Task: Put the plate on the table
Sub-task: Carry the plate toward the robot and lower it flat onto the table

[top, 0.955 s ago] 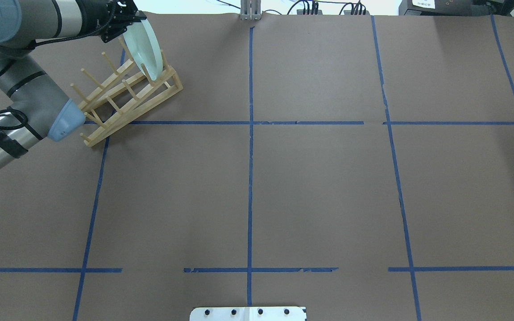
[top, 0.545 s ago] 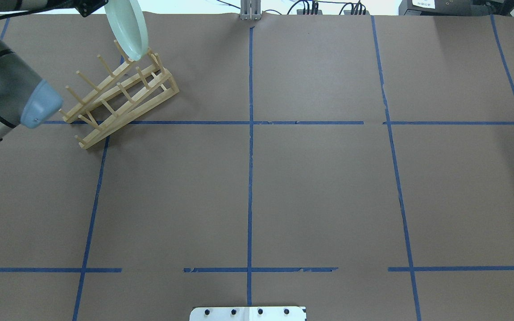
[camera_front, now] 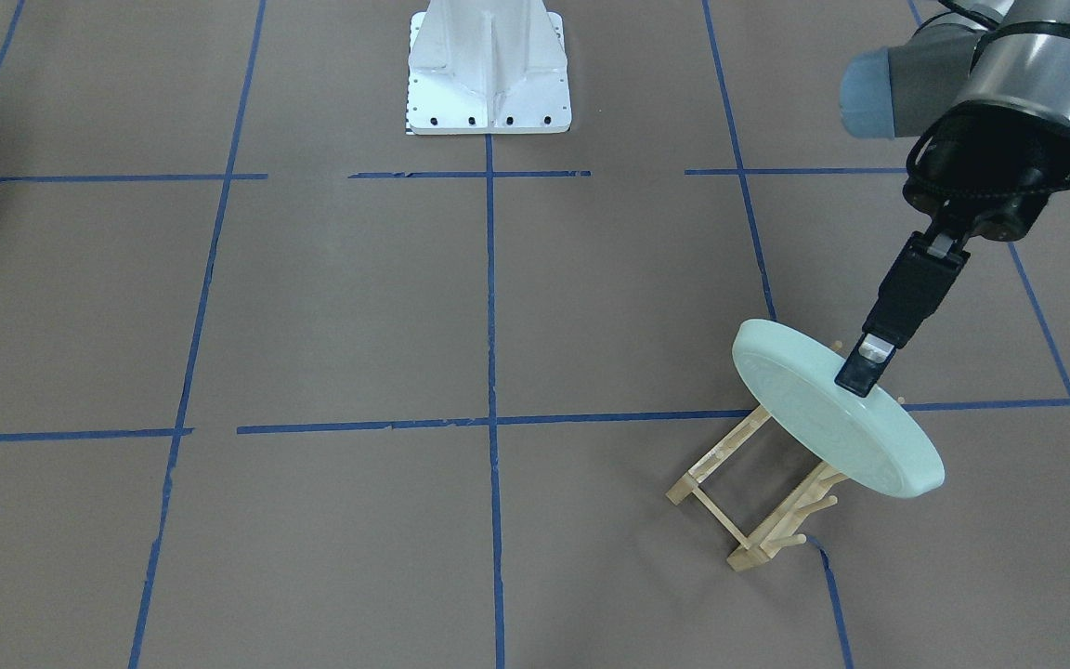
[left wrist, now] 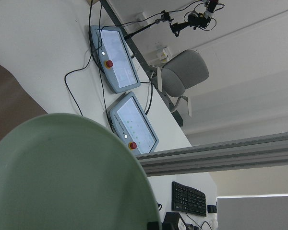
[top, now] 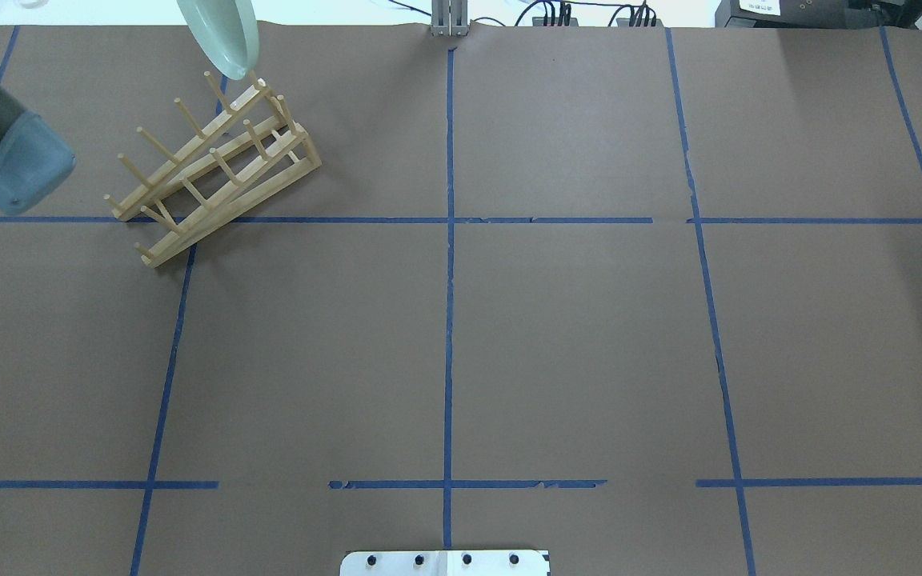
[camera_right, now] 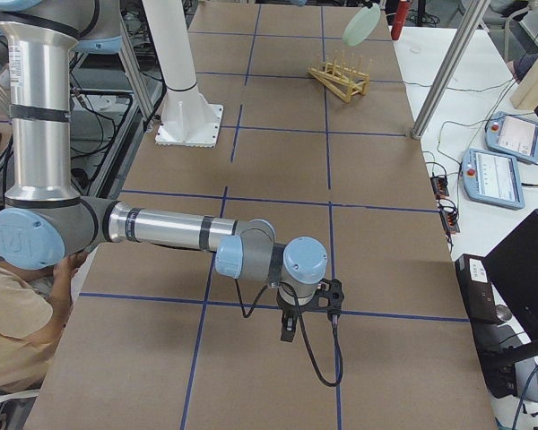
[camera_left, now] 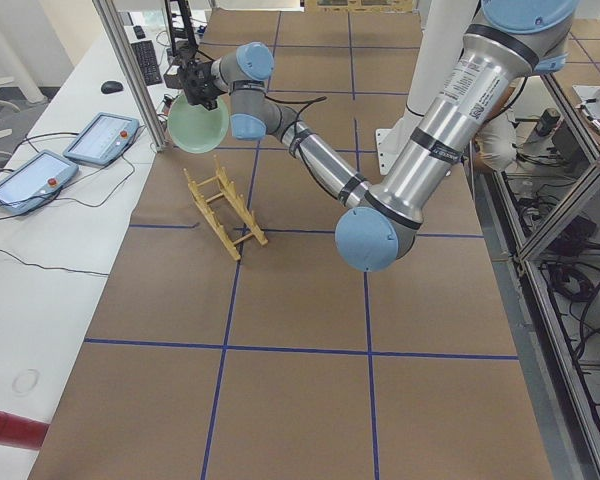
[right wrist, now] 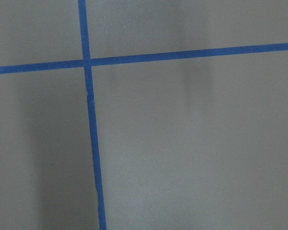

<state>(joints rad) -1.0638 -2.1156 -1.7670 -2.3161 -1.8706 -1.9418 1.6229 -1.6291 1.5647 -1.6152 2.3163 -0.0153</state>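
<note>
Overhead exterior: a second ago the plate (top: 225,36) stood in the far slot of the rack (top: 217,164). Half a second ago its lower edge was level with the dowel tips. It now hangs above the dowels, free of them. The rack's near end slid slightly during the pull and has since held its position.

Finding: extraction is judged complete. The carry to bare tabletop (camera_front: 312,325) and the set-down remain.

Exterior front-facing: the left end effector (camera_front: 860,376) holds the plate by its rim. The plate is tilted, in the air above the rack, and touches neither the rack nor the tabletop.

Limits of view:
- The overhead frame cuts off the plate's upper part and the whole left end effector.
- Only the upper finger shows from the front. The lower one is presumably under the rim.
- The right end effector (camera_right: 289,330) appears only in the exterior right view, low over the tabletop and well apart from the plate. Whether its jaws are wide or narrow cannot be told.
- The right wrist camera shows only tabletop and tape (right wrist: 89,124).
</note>
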